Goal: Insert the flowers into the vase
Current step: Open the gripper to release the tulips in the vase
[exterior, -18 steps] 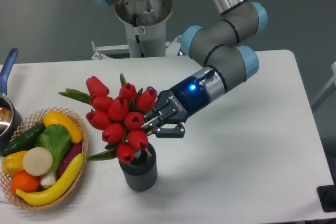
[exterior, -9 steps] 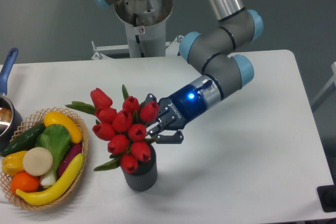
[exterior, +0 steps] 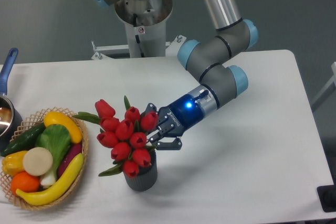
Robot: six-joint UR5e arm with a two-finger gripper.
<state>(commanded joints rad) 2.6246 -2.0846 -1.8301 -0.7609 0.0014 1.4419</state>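
Leaning flowers (exterior: 125,137) in vase (exterior: 140,174), heads up-left

Single fixed camera, high and in front of the white rectangular table (exterior: 252,182), angled downward, mid-distance, facing the robot's metal base column (exterior: 142,19).

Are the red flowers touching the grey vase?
Touching. In the camera view the lowest heads of the flowers lie on the rim of the vase, covering its mouth; no gap shows between them.
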